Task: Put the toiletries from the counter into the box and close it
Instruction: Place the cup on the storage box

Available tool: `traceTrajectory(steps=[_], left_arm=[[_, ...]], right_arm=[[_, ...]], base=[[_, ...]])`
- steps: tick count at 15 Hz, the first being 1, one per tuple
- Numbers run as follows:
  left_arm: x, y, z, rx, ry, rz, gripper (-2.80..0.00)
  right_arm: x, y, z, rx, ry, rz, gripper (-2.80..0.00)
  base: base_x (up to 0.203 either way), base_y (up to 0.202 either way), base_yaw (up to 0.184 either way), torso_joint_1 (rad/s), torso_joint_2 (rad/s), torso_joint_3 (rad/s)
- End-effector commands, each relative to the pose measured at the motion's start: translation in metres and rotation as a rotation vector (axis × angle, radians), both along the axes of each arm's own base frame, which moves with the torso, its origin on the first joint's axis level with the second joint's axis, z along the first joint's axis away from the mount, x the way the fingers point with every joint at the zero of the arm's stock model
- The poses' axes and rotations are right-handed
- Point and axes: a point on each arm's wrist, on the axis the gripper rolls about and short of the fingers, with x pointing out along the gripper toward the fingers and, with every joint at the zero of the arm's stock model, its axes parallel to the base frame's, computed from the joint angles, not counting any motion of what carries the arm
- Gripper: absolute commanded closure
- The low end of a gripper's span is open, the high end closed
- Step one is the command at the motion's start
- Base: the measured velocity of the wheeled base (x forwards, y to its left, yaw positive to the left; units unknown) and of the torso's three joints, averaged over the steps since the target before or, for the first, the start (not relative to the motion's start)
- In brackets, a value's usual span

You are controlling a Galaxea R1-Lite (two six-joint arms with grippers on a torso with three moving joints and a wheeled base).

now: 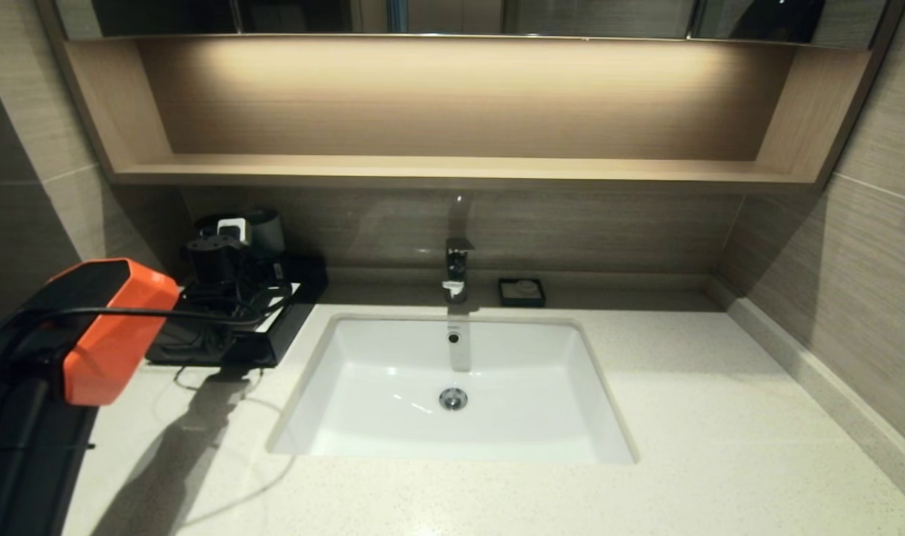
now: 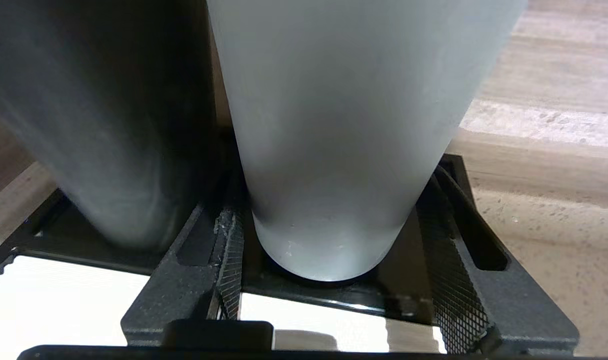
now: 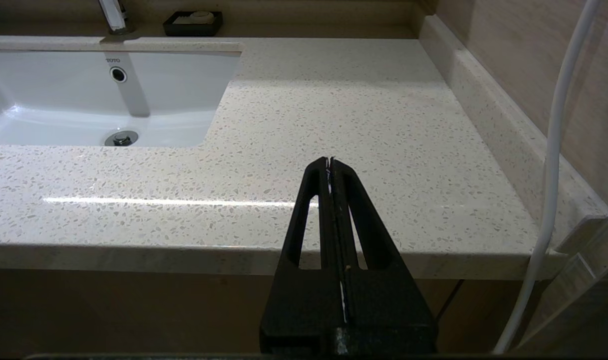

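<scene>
The black box (image 1: 285, 327) with its white top panel (image 2: 59, 300) stands at the back left of the counter (image 1: 720, 417). Two grey cups stand on it. My left gripper (image 1: 218, 257) is over the box, its fingers on either side of the base of the lighter grey cup (image 2: 334, 125), with both pads gripping it. A darker cup (image 2: 99, 115) stands beside it. No toiletries but a bar of soap show in any view. My right gripper (image 3: 330, 161) is shut and empty, low before the counter's front edge.
The white sink (image 1: 452, 372) is set into the counter's middle, with a faucet (image 1: 456, 268) behind it and a small black soap dish (image 1: 522, 292) to its right. A wooden shelf (image 1: 452, 167) hangs above. A white cable (image 3: 549, 175) runs by the right wall.
</scene>
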Motion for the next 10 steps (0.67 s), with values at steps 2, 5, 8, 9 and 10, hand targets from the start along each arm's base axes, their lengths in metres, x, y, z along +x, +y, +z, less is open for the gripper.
traceTrajectory(steps=[2, 5, 8, 9, 10], left_arm=[[0.0015, 0.0001, -0.0039, 0.000, -0.001, 0.001, 0.00], [0.0020, -0.0003, -0.0064, -0.001, 0.004, 0.000, 0.00], [0.0048, 0.0005, -0.0070, 0.000, -0.004, 0.001, 0.00], [0.0055, 0.0006, -0.0076, 0.000, -0.005, 0.002, 0.00], [0.0057, 0.0006, -0.0080, 0.000, -0.005, 0.001, 0.00]], right_arm=[[-0.0001, 0.0000, -0.0001, 0.000, -0.002, 0.001, 0.00], [0.0000, 0.0000, -0.0003, 0.000, -0.001, 0.001, 0.00], [0.0000, 0.0000, -0.0004, 0.000, 0.000, 0.001, 0.00], [0.0000, 0.0000, -0.0004, 0.000, 0.000, 0.001, 0.00], [0.0000, 0.0000, -0.0004, 0.000, 0.000, 0.001, 0.00]], base=[[0.000, 0.000, 0.000, 0.000, 0.00, 0.000], [0.000, 0.000, 0.000, 0.000, 0.00, 0.000], [0.000, 0.000, 0.000, 0.000, 0.00, 0.000], [0.000, 0.000, 0.000, 0.000, 0.00, 0.000], [0.000, 0.000, 0.000, 0.000, 0.00, 0.000]])
